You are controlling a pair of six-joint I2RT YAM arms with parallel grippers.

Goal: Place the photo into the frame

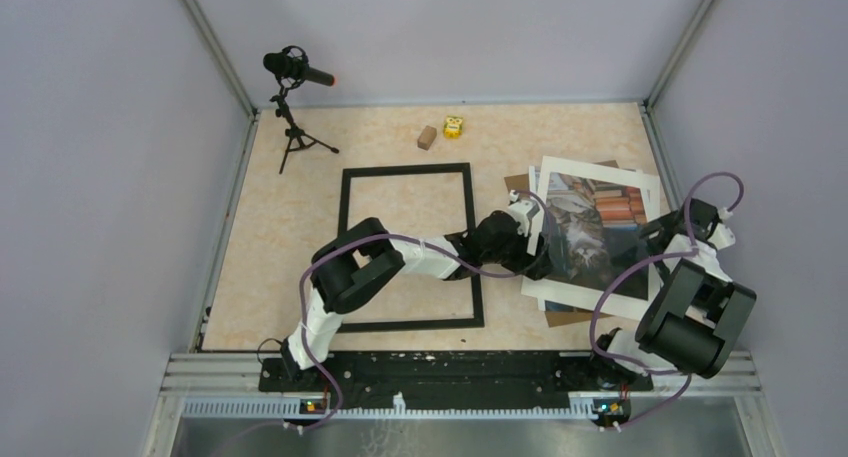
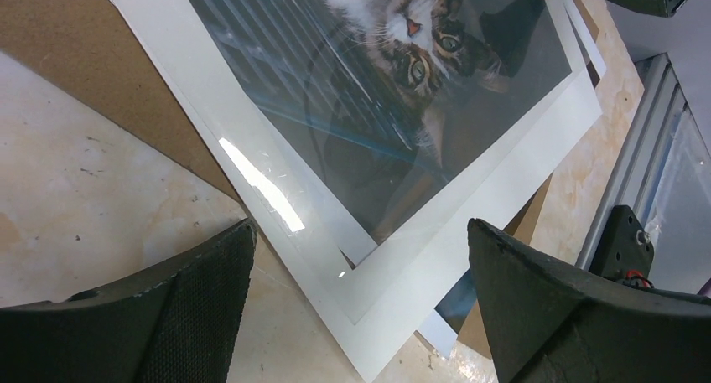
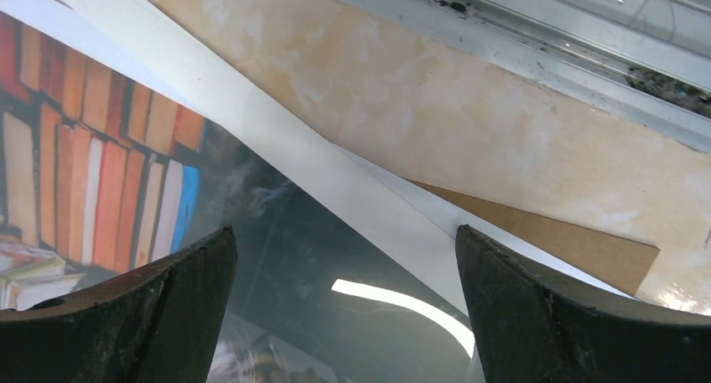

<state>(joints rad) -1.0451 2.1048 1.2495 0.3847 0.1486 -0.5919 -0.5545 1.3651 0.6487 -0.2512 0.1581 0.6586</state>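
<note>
On the beige worktop [image 1: 280, 227], the frame [image 1: 406, 169] lies flat left of centre, the worktop showing through it. Near its right side but apart from it, the photo [image 1: 600, 202] lies face up and askew on a brown cardboard board [image 1: 515, 182] with other white sheets. The left arm [image 1: 420, 257] reaches across the frame. The left jaws gape wide over the photo's left edge, gripping nothing. The right jaws gape equally wide over its right edge, also gripping nothing. A microphone stand [image 1: 295, 69] and two small blocks [image 1: 427, 136] sit at the far side.

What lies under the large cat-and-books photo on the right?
A brown cardboard board pokes out beneath the white-bordered cat photo, plus another white sheet edge. Whatever lies under its middle is covered.
</note>
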